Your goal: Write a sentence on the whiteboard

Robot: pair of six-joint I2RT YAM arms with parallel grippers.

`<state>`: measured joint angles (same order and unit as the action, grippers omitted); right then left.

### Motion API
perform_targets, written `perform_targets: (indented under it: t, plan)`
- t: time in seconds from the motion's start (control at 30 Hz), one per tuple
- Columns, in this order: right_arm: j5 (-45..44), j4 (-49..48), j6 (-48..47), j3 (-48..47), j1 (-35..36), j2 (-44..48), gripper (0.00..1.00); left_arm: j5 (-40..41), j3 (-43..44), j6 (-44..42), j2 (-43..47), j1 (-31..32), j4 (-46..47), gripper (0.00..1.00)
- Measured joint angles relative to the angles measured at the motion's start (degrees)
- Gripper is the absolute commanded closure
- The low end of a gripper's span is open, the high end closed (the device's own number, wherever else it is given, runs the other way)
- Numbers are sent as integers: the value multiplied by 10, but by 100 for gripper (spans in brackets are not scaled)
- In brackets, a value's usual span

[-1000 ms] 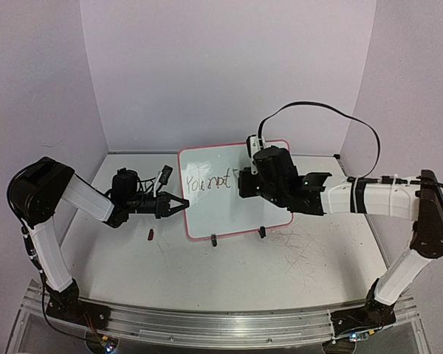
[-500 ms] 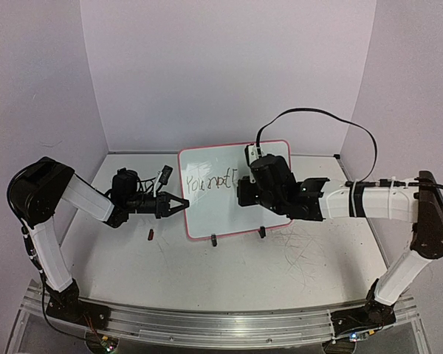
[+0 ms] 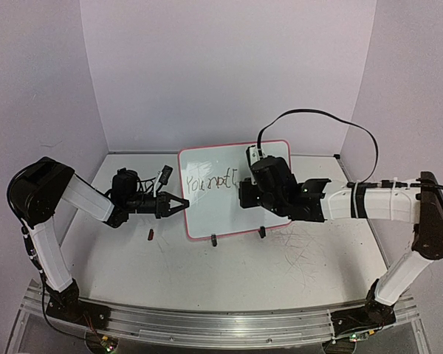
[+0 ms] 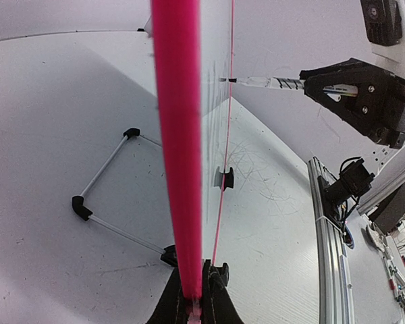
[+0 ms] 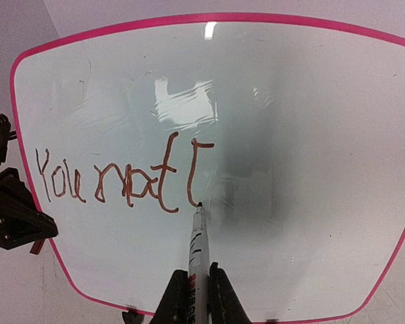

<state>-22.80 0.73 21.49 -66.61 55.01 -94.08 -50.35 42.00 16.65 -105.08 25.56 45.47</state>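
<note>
The whiteboard (image 3: 223, 214) stands upright mid-table, white with a pink rim. My left gripper (image 3: 183, 204) is shut on its left rim; the left wrist view shows that rim (image 4: 177, 135) edge-on between my jaws (image 4: 194, 287). My right gripper (image 3: 245, 193) is shut on a white marker (image 5: 196, 236), seen side-on in the left wrist view (image 4: 270, 82). The marker tip touches the board face (image 5: 304, 135). The sentence (image 5: 115, 179) reads "You not" plus a tall open stroke, and the tip rests at that stroke's foot. It also shows from above (image 3: 207, 181).
Two black clip feet (image 3: 213, 240) (image 3: 262, 232) hold the board's lower edge. A wire stand (image 4: 108, 175) props it from behind. A small dark red piece (image 3: 150, 234) lies on the table left of the board. A metal rail (image 3: 207, 321) runs along the near edge.
My right gripper has moved down and a little left across the board. A new tall stroke has appeared after "not". My left arm has not moved.
</note>
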Motion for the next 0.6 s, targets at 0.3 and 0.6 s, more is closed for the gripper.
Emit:
perform_targets:
  t: [0.3, 0.6]
  plan:
    - [12, -16, -10, -6, -4, 3, 100, 0, 0, 0, 0, 0, 0, 100]
    - [15, -29, -15, -17, -7, -3, 100, 0, 0, -1, 0, 0, 0, 100]
